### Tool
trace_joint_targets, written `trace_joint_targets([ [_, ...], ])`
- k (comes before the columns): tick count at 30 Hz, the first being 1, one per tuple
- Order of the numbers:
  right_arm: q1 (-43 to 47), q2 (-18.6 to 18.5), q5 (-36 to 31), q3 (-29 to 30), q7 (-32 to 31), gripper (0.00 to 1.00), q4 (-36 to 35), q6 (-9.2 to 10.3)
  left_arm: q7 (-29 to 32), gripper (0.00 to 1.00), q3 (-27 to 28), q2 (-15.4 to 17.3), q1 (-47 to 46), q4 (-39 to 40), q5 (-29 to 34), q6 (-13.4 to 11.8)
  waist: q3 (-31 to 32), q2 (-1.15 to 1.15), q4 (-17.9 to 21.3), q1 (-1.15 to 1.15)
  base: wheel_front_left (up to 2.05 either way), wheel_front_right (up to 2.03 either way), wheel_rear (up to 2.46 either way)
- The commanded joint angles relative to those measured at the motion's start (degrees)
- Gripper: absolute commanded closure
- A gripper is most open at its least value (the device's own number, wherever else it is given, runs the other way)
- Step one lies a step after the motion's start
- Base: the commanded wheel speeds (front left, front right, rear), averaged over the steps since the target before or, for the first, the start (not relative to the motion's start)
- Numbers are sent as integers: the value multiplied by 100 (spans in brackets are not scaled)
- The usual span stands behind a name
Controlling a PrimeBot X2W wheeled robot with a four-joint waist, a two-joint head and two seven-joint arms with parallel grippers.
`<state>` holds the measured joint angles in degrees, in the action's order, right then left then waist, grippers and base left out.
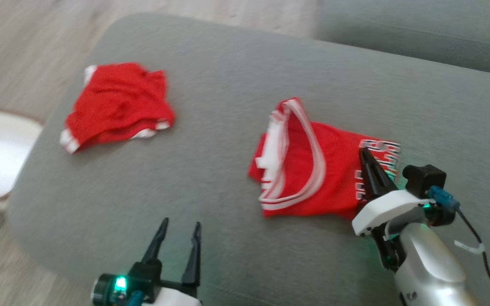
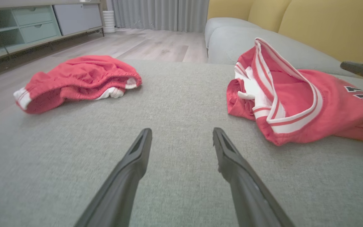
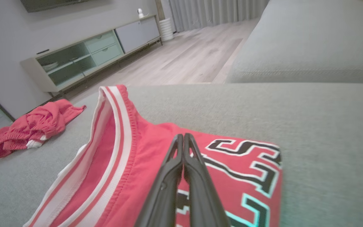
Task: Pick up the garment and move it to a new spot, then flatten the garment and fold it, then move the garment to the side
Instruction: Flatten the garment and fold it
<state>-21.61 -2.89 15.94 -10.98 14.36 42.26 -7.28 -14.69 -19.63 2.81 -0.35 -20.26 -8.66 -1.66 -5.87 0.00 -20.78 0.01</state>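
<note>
Left tool (image 1: 182, 222) is at the near edge of the grey cushion (image 1: 228, 80), fingers spread wide apart, nothing between them, tips over bare fabric.

Right tool (image 1: 363, 151): fingers pressed together along their whole length. Tips are in the air above the red jersey (image 1: 309, 170), at its right end, just beside the black-and-white lettering. In the right wrist view no cloth is visible between the fingers; whether a thin fold is caught at the tips I cannot tell, as the head view is soft there.

Jersey: lies on the cushion right of the middle, closer to the far edge than the near one. Loosely bunched, not flat. The white-and-red striped band curls up at its left side, with its highest point toward the far edge.

Other red garment (image 1: 117, 106): crumpled, with white trim, close to the cushion's left edge and toward the far-left corner. Well apart from the jersey, with bare cushion between them.

Pale wood floor (image 1: 24, 42) lies beyond the left edge.
</note>
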Motion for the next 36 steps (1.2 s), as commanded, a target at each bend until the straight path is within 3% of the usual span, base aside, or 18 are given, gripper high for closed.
trace_joint_targets([
  [1,-246,2,-46,-68,63,100,4,-21,-30,0,76,7,-242,152,-72,-13,-288,0,-577,-1,0,0,0],
  [7,-559,2,-311,-24,63,100,536,-21,-30,0,-163,7,-294,282,-261,-69,-497,0,-1125,-1,0,0,0],
  [15,-1000,2,-302,-503,63,100,912,-21,-30,0,-184,7,-322,499,-388,-206,-695,0,-1204,-1,0,0,0],
  [23,-1160,2,-100,-618,63,100,1044,-21,-30,0,-287,7,-490,456,-376,-120,-587,0,-1154,-1,0,0,0],
  [24,-1132,2,-90,-581,63,97,986,-21,-30,0,-284,7,-509,445,-374,-111,-545,0,-1107,-1,0,0,0],
  [25,-1106,2,-94,-557,63,55,905,-21,-30,0,-262,7,-524,441,-367,-109,-511,0,-1025,-1,0,0,0],
  [26,-1070,2,-94,-521,63,0,818,-21,-30,0,-235,7,-536,440,-353,-110,-471,0,-935,-1,0,0,0],
  [36,-314,2,-267,152,63,0,-373,-21,-31,0,215,7,-554,450,-167,-126,-34,0,236,-1,0,0,0],
])
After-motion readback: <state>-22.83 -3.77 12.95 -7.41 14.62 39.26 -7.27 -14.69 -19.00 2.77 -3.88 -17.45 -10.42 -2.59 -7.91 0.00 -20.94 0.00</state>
